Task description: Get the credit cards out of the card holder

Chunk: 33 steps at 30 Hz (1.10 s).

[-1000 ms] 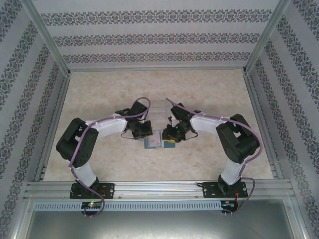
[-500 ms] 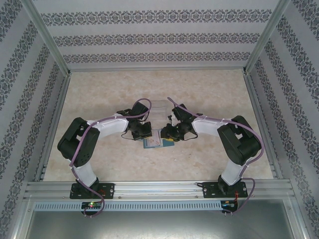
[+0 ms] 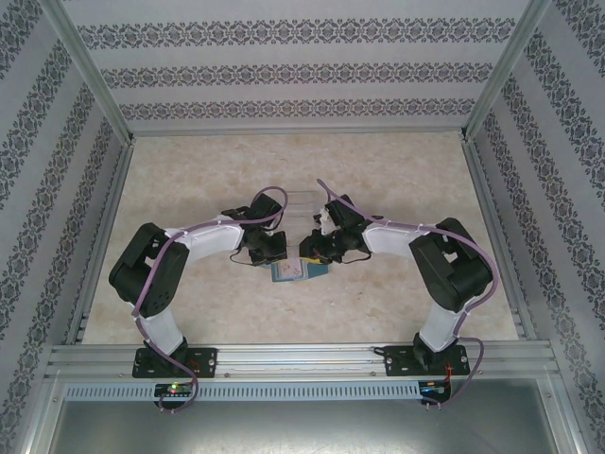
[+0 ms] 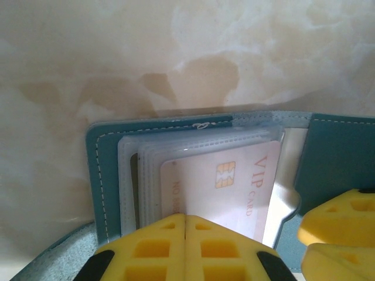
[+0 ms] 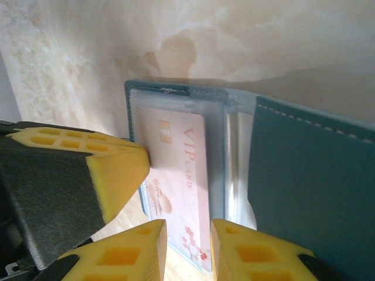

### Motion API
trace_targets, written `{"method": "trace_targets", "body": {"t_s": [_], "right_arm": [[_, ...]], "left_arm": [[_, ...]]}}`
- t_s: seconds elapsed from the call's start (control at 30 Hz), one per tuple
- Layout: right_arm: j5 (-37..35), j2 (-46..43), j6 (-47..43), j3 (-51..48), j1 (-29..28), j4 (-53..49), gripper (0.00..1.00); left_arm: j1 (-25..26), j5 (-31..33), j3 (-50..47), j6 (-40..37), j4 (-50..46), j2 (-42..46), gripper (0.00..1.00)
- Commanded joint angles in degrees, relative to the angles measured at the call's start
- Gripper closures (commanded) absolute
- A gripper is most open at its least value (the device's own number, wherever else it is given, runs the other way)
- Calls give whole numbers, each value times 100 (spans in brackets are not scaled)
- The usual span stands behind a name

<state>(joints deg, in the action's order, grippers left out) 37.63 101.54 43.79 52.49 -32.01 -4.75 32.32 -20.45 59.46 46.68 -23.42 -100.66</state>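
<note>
Left pincer [image 4: 186,225] shut atop card holder [image 4: 104,170], elbow bent

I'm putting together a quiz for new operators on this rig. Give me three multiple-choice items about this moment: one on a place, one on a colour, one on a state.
1. Where does the card holder lie?
A. On the table, between the left end effector and the right end effector
B. In the far left corner
C. On the metal rail by the arm bases

2. What colour is its cover?
A. Red
B. Black
C. Teal

3. How do the left end effector's jaws stand?
A. Wide apart
B. Shut, tips together
C. Clamped round a bottle

Answers:
1 A: the top view shows it between the two arms' tips.
2 C: both wrist views show teal covers.
3 B: its yellow tips meet above the VIP card.
</note>
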Motion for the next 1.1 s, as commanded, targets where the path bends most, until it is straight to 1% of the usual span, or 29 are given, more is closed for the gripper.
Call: {"method": "trace_targets", "body": {"t_s": [0.0, 0.53, 0.77, 1.07], "right_arm": [[298, 202, 84, 180, -35, 239, 74], [383, 463, 89, 327, -134, 275, 74], [294, 604, 67, 355, -151, 136, 74], [-229, 431, -140, 345, -148, -429, 74]], "left_arm": [[91, 131, 107, -126, -260, -58, 95], [96, 93, 99, -141, -242, -37, 95], [93, 92, 99, -141, -246, -19, 95], [91, 133, 66, -144, -295, -5, 94]]}}
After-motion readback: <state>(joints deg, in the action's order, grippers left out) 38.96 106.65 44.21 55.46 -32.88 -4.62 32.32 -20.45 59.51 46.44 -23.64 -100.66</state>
